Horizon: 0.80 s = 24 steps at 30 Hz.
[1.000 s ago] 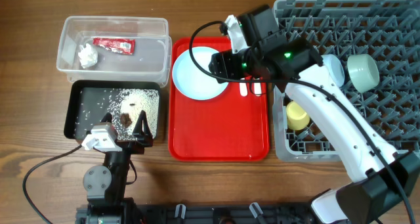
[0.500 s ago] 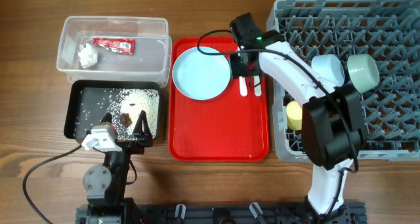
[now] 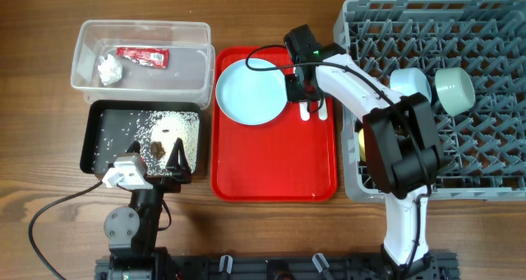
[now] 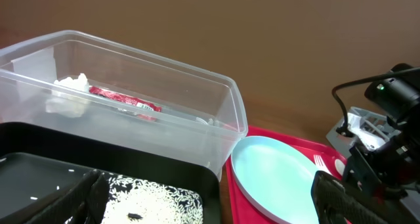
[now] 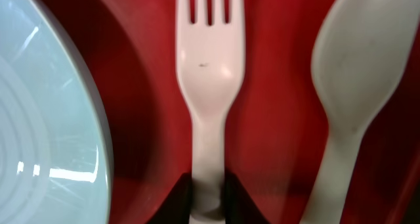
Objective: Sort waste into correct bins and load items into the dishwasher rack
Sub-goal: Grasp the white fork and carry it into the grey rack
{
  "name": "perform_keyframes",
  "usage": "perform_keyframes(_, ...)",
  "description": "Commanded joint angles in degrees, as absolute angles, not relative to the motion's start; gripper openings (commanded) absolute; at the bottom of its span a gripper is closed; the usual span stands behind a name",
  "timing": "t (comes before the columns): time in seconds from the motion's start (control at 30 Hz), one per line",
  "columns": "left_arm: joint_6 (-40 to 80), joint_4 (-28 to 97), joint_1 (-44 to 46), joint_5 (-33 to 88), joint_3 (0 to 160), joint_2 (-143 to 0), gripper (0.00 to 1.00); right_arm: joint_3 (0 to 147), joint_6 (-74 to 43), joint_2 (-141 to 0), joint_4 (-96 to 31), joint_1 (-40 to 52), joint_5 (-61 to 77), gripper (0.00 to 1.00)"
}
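My right gripper [image 5: 209,199] is shut on the handle of the white fork [image 5: 209,79], which lies flat on the red tray [image 5: 275,66]. The white spoon [image 5: 357,73] lies beside it on the right, and the pale blue plate [image 5: 39,132] is on the left. Overhead, the right gripper [image 3: 302,95] sits at the plate's [image 3: 251,91] right edge, above the fork [image 3: 305,112] and spoon [image 3: 320,109]. My left gripper [image 4: 213,207] is open and empty over the near edge of the black bin [image 3: 94,140], which holds rice [image 3: 164,128].
The clear bin [image 3: 82,34] holds a red wrapper [image 3: 142,57] and a white tissue [image 3: 108,68]. The grey rack [image 3: 485,165] on the right holds a blue bowl [image 3: 415,83], a mint bowl [image 3: 454,89] and a yellow cup [image 3: 362,144]. The right arm crosses the rack's left edge.
The right arm swung round and came down over the cutlery, and its jaws closed on the fork handle. The left arm has not moved.
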<state>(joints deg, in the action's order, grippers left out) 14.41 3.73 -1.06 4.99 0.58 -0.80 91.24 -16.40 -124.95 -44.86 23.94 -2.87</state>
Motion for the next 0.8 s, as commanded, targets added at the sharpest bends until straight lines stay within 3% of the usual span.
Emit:
perform_keyframes(0.0,13.9,4.0,-0.9,4.9,0.3,-0.4,1.0,91.2,-16.7,-124.7,-46.2,24.1,-4.0,0.04)
perform_keyframes(0.4,13.9,4.0,-0.9,4.9,0.3,-0.4,1.0,91.2,-13.3,-103.0,-50.1,20.8,-8.4,0.07)
perform_keyframes(0.67,13.9,4.0,-0.9,4.9,0.3,-0.4,1.0,88.2,-8.9,-103.8,-51.4,11.0,-9.0,0.08)
perform_keyframes(0.77,13.9,4.0,-0.9,4.9,0.3,-0.4,1.0,87.0,-7.0,-105.6,-51.5,11.0,-9.2,0.18)
